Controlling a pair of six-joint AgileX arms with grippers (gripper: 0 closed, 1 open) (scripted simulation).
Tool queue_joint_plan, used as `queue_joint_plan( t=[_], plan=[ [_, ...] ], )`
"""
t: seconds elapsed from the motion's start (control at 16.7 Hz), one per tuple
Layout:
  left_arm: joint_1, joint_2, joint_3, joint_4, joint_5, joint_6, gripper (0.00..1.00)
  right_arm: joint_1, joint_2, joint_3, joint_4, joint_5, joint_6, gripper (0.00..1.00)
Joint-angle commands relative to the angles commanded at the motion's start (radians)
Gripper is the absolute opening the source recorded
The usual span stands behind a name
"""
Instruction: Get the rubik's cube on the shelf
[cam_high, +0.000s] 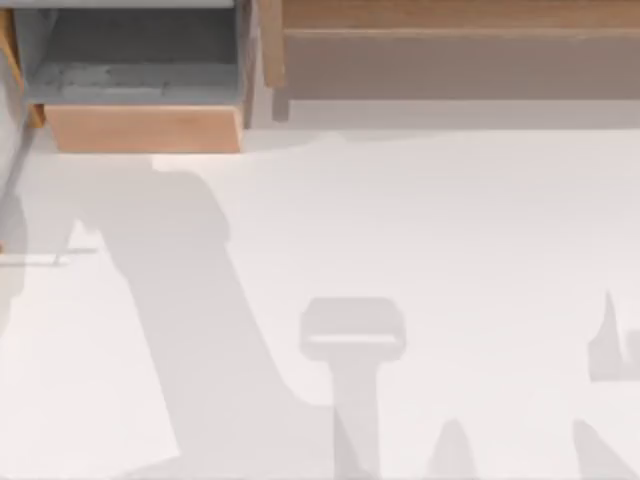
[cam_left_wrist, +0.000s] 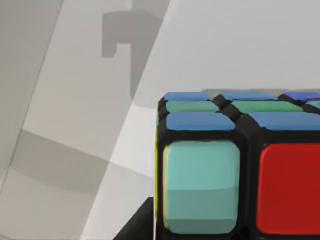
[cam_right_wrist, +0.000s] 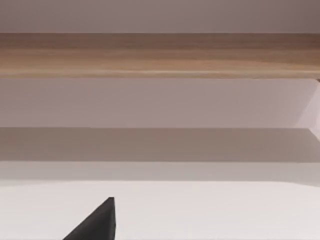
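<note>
**Cube close at my left wrist, shelf not yet reached**

The biggest thing before me is the table (cam_high: 420, 230), white and crossed by shadows of my arms in the top view. At its far edge stands the shelf (cam_high: 450, 15), a long light-brown ledge with a grey-brown shadow on the table below it. To the left of the shelf is a grey-lined box (cam_high: 140, 60) with a wooden front, which is not my goal.

My right wrist view faces the shelf (cam_right_wrist: 160, 55) directly: the wooden ledge runs across, and no cube lies on the part I see. So I judge that the placing is not done.

The rubik's cube (cam_left_wrist: 240, 165) is very close under my left wrist camera, with blue, green, pale turquoise and red stickers in black edges, and the table behind it. It seems to be at my left gripper, perhaps held, but I cannot tell how my left fingers stand. Nor can I tell how my right fingers stand.

The top view gives the layout of the furniture, the left wrist view gives the cube. What is left, I think: carry the cube to the ledge and release it.
</note>
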Motion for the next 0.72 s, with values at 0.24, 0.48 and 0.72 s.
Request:
queue_joint_plan(
  t=[0.24, 0.48, 0.72],
  plan=[
    [-0.006, -0.028, -0.007, -0.009, -0.007, 0.013, 0.00, 0.000, 0.000, 0.000, 0.000, 0.000, 0.000, 1.00],
    [-0.094, -0.194, -0.080, -0.026, -0.048, 0.076, 0.00, 0.000, 0.000, 0.000, 0.000, 0.000, 0.000, 1.00],
    [-0.323, -0.374, -0.279, 0.064, -0.092, 0.159, 0.00, 0.000, 0.000, 0.000, 0.000, 0.000, 0.000, 1.00]
  ],
)
